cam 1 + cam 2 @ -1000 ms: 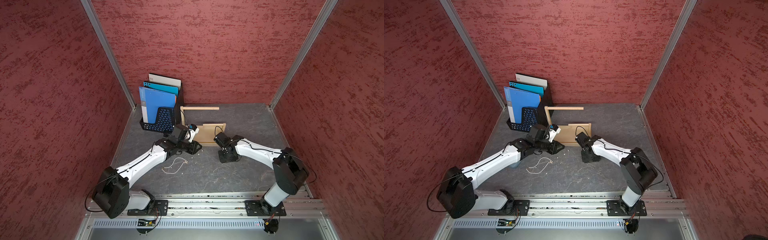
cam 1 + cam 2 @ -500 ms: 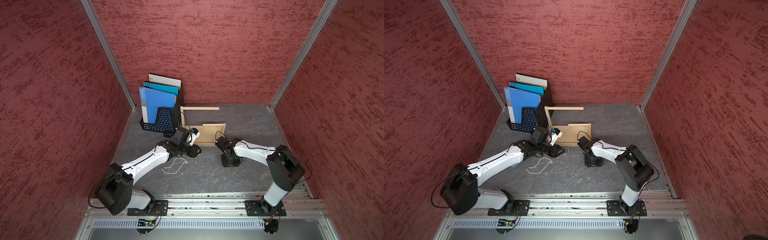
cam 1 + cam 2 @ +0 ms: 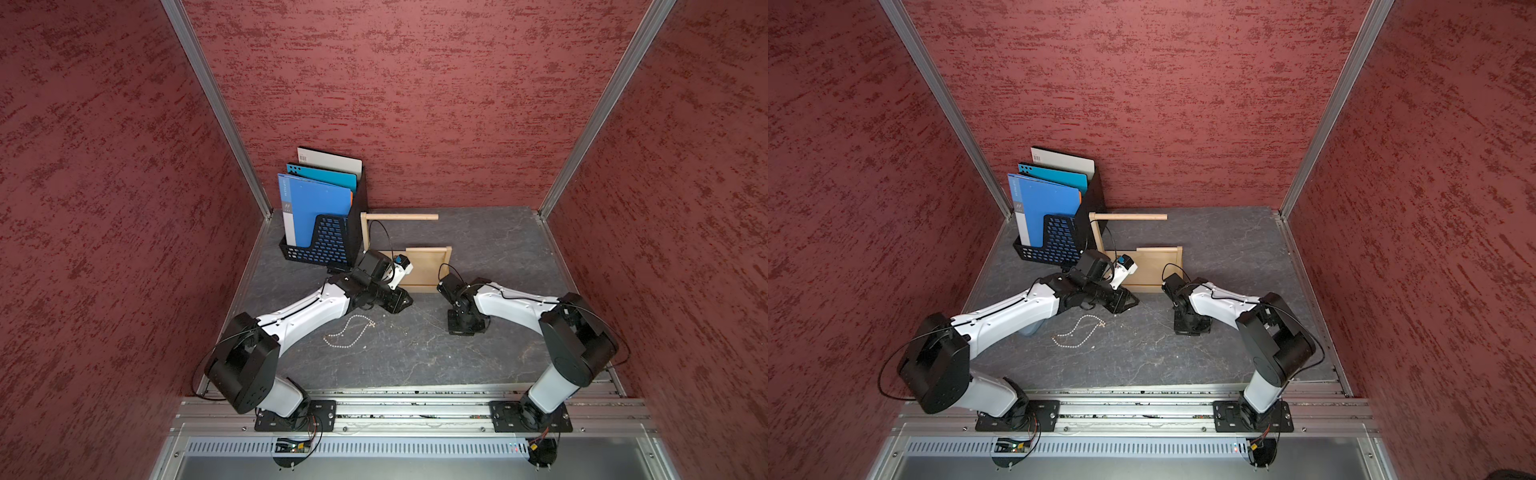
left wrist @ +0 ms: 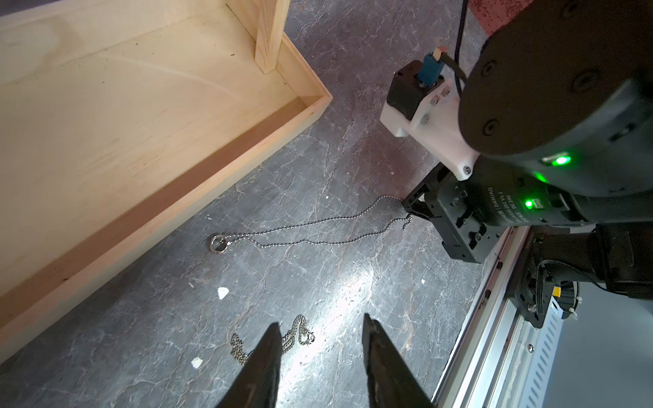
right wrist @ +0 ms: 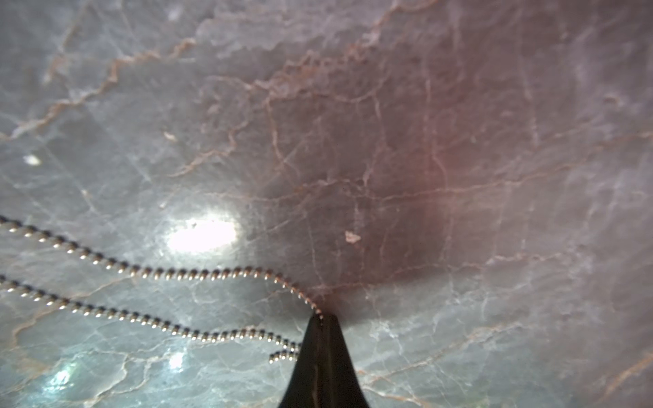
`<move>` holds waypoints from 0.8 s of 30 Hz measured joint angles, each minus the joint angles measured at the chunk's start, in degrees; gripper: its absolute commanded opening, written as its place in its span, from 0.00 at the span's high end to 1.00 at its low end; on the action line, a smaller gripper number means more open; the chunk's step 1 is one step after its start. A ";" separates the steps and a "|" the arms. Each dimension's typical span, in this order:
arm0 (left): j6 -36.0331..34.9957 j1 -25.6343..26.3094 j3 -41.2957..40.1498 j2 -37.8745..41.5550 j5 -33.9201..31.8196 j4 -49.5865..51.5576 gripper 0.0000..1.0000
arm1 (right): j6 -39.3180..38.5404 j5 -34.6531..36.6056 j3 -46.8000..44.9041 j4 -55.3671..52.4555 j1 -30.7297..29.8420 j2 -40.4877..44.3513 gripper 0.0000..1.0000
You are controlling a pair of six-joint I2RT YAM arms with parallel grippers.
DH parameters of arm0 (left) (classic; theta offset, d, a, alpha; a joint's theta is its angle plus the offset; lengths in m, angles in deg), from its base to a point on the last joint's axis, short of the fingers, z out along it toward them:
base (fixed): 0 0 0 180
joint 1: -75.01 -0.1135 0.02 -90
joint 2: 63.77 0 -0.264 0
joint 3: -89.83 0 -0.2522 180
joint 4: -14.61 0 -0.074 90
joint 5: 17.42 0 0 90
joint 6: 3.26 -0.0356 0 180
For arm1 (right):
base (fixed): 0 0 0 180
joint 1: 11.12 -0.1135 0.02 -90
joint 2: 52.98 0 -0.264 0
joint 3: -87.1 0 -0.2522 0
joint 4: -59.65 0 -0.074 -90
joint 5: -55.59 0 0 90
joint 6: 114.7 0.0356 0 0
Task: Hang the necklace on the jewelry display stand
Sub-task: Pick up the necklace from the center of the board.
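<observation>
Pinching one strand of the necklace (image 5: 198,273) right at the tabletop (image 5: 459,141), the right fingers (image 5: 319,356) are pressed fully together, and the ball chain runs into the seam at their tips. From the left wrist view, this thin silver ball chain lies stretched over the dark marbled surface. Its ring pendant (image 4: 212,243) rests just beside the outer rim of the jewelry display stand (image 4: 247,166). None of the chain hangs on the stand's crossbar (image 3: 399,216).

The left fingers (image 4: 263,367) are parted with a clear gap and hold nothing. A small link chain (image 4: 296,335) lies on the tabletop well below their tips. A pale bead necklace (image 3: 349,336) lies looped beside the left arm.

"DAMIAO" can be read on the black housing (image 4: 494,212) behind the right fingers; the smaller print beside it is too fine to make out. The white folder (image 3: 332,160) at the back of the black mesh file rack (image 3: 320,249) carries a barcode label. The front blue folder (image 3: 316,203) has a vertical line of print near its edge. Neither can be read.
</observation>
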 measured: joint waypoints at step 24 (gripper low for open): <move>-14.05 5.25 4.83 4.96 -1.70 -15.28 0.54 | -17.77 9.31 24.30 -8.20 -1.75 19.67 1.00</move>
